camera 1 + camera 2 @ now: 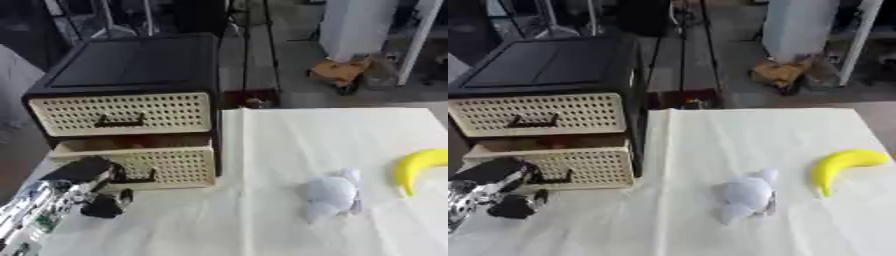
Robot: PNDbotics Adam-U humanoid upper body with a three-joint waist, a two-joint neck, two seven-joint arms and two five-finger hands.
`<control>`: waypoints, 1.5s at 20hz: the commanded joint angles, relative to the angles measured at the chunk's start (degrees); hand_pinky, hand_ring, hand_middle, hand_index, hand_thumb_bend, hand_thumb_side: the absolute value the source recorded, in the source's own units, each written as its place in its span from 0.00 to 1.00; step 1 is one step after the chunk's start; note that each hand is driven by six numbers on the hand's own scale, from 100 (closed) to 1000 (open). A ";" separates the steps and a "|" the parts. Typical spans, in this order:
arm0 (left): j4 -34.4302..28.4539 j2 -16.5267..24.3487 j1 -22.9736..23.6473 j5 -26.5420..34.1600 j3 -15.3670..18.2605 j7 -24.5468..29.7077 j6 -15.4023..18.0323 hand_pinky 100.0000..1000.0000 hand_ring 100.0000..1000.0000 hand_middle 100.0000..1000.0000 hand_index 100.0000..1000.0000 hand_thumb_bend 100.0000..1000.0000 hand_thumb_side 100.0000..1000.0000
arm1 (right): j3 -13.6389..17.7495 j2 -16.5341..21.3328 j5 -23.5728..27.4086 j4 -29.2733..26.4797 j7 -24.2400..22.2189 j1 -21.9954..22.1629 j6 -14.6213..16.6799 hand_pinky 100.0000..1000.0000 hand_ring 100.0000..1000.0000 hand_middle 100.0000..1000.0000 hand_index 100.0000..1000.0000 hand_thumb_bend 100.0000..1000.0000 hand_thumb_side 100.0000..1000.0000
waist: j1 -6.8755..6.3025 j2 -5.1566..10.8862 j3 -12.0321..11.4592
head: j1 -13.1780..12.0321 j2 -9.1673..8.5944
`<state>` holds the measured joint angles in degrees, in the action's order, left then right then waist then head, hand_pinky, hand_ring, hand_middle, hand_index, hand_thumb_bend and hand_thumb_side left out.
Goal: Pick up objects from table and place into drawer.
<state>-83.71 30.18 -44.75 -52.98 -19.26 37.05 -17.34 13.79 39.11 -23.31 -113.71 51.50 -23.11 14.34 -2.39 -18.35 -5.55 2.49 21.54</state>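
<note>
Left hand [103,200] at the lower drawer [162,167], fingers curled by its handle, grasp unclear; white plush toy [331,194] and banana [417,166] lie well apart to its right on the table [262,145].

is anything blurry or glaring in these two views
Left eye view: soft all over; the left hand by the lower drawer smears, the white cloth looks washed out. Right eye view: the same softness, the white plush toy lacks detail, the banana keeps clear edges.
</note>
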 commanded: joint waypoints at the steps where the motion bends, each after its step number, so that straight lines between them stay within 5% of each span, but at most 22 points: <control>1: -2.33 2.38 -0.44 1.32 0.17 1.54 -0.30 0.00 0.00 0.00 0.77 0.00 0.36 | 0.69 1.20 0.16 -0.88 0.47 -0.24 0.42 0.66 0.69 0.57 0.71 0.00 0.91 | 0.10 1.42 -0.09 | 0.01 0.05; 30: -4.96 4.31 2.15 2.08 -1.10 8.31 0.24 0.00 0.00 0.00 0.73 0.00 0.38 | 1.76 1.03 0.24 -0.88 0.47 0.05 0.63 0.66 0.69 0.57 0.72 0.00 0.91 | -0.11 1.53 -0.08 | -0.09 -0.18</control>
<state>-87.38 32.41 -42.09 -50.98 -20.64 45.01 -16.97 14.85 39.08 -23.08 -113.71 51.55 -22.66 14.43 -2.60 -18.20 -5.60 2.55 21.55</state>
